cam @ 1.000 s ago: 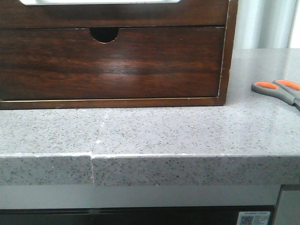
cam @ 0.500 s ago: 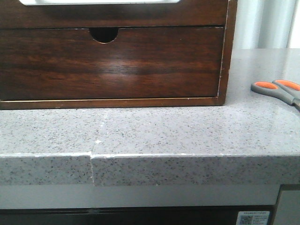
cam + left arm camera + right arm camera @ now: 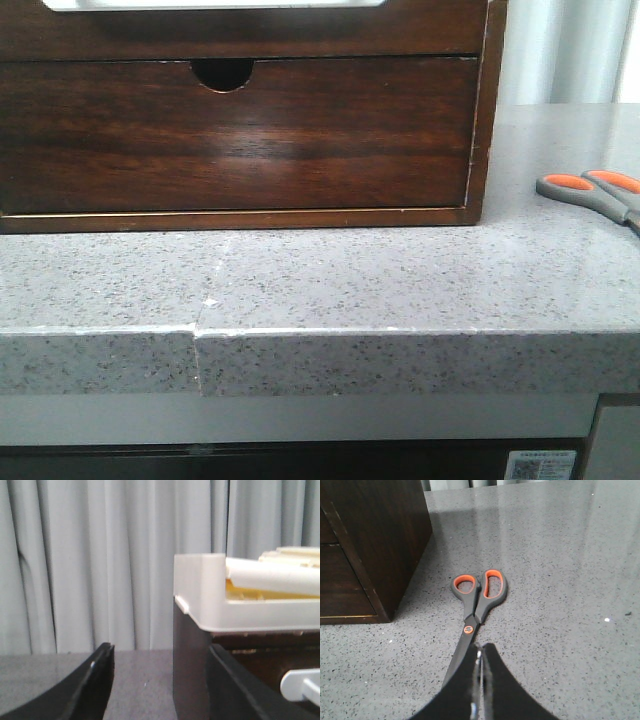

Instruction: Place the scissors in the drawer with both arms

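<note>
- Front view: the small grey-handled scissors with orange-lined loops (image 3: 596,193) are seen lying on the speckled grey stone counter (image 3: 330,280), right of the dark wooden cabinet (image 3: 240,120). The target drawer is barely shown at the top edge; nothing appears done yet.
- Left wrist view: the left gripper (image 3: 160,680) is held wide open and empty beside the cabinet.
- Right wrist view: the right gripper (image 3: 479,680) is seen closed at the scissors' blades; an actual grasp cannot be confirmed.

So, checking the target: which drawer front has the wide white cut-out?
The upper drawer, its cut-out along the top edge; the lower drawer front has only a small semicircular notch.
</note>
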`<state>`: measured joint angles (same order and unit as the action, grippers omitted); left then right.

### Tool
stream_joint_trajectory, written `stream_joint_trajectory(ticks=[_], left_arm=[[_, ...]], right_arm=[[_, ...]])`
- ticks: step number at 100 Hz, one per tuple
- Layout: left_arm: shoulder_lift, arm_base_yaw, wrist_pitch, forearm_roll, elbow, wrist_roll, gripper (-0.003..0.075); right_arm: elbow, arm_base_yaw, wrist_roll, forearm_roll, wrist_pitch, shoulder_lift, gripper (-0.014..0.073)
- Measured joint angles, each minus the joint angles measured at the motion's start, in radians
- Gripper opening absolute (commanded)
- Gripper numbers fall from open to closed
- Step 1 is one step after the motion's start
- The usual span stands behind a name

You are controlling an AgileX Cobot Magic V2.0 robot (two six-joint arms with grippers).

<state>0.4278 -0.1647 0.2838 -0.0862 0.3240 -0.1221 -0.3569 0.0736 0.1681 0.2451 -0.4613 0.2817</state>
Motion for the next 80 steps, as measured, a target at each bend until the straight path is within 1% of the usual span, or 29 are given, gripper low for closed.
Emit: stream_joint_trajectory(ticks=[7,14,27,42,55,65,80], left_arm=[[0.036,-0.023,0.078,0.04,0.0,0.0,0.0417],[0.076,-0.052,0.118,0.131,0.004,0.0,0.0417],[0.152,-0.126,0.129,0.305,0.021,0.0,0.041],[0.251,-0.231,0.134,0.449,0.063,0.0,0.0342],[0.345,-0.3,0.143,0.627,0.11,0.0,0.0341],[0.424,-0.349,0.13,0.692,0.151,0.0,0.0341],[0.527,-0.405,0.03,0.745,0.22,0.0,0.0342]], right_arm=[[0.0,0.0,0.0,0.0,0.0,0.0,-0.0067],[0.0,0.0,0.0,0.0,0.0,0.0,-0.0067],[0.0,0.0,0.0,0.0,0.0,0.0,-0.0067],[0.0,0.0,0.0,0.0,0.0,0.0,-0.0067],[0.0,0.0,0.002,0.0,0.0,0.0,-0.0067],[0.0,0.0,0.002,0.0,0.0,0.0,-0.0067],[0.0,0.0,0.002,0.0,0.0,0.0,-0.0067]])
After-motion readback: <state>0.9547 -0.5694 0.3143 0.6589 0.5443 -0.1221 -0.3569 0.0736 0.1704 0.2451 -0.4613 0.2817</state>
